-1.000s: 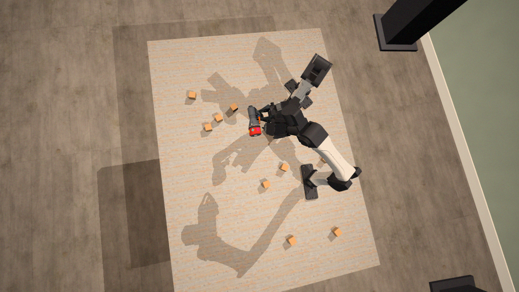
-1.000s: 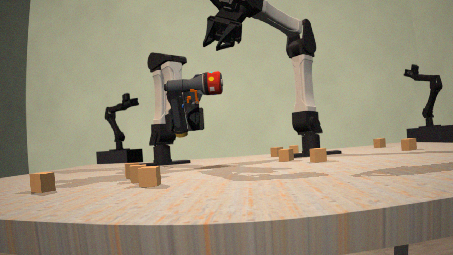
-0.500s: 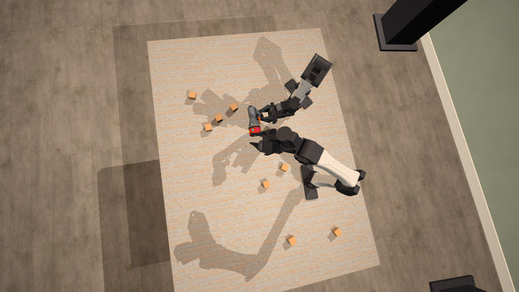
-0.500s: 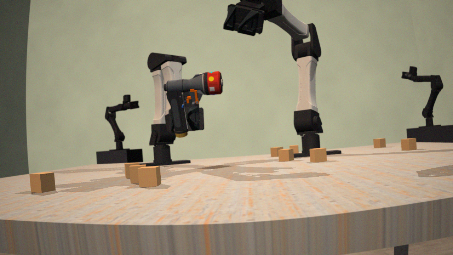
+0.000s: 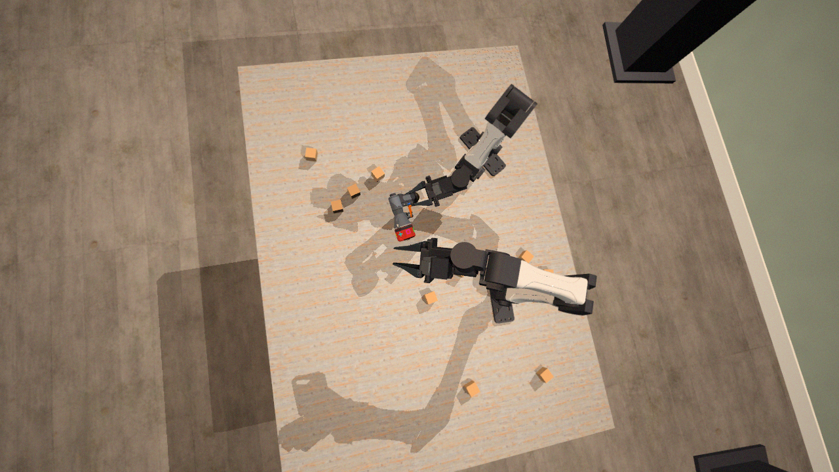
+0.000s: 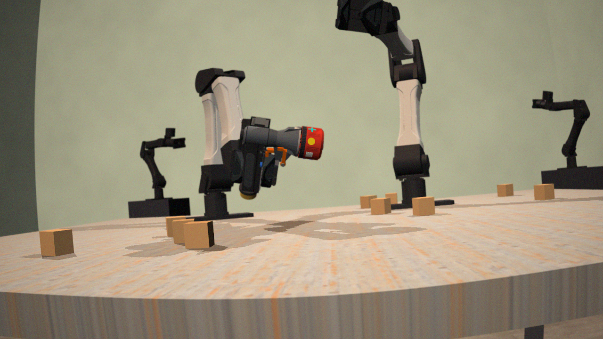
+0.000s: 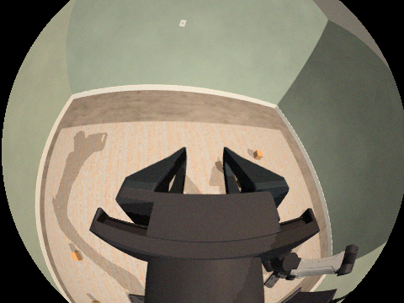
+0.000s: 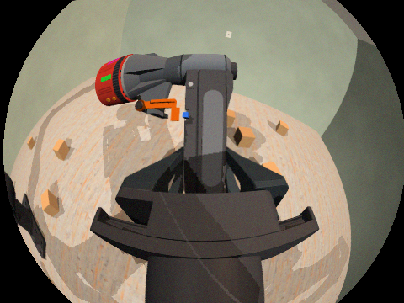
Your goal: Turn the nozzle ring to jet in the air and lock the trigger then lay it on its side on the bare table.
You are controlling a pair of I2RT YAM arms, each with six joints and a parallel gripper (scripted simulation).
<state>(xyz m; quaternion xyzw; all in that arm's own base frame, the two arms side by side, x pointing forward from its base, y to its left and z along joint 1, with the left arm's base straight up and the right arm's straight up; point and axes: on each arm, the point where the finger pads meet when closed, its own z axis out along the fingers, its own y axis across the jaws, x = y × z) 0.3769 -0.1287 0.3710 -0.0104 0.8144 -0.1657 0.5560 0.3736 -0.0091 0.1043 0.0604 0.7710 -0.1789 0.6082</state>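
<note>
The grey hose nozzle (image 5: 396, 203) (image 6: 257, 135) (image 8: 204, 62) is in the air above the table. My right gripper (image 8: 204, 151) is shut on its dark handle. The red spray ring (image 5: 404, 236) (image 6: 319, 143) (image 8: 101, 90) shows a cyan plus above a yellow disc in the exterior view and a green bar in the right wrist view. The white arrow is not clear. An orange part (image 5: 409, 211) (image 8: 174, 114) sits under the body; I cannot tell if the trigger is squeezed. My left gripper (image 5: 393, 256) (image 7: 204, 152) is open and empty, higher, off the ring's front end.
Several small orange cubes lie scattered on the table (image 5: 322, 105) (image 6: 358, 270). Some cubes (image 5: 335, 206) (image 6: 199, 234) (image 8: 245, 136) lie near the nozzle, and another cube (image 5: 430, 297) lies below the left arm. The bases of both arms stand on the table.
</note>
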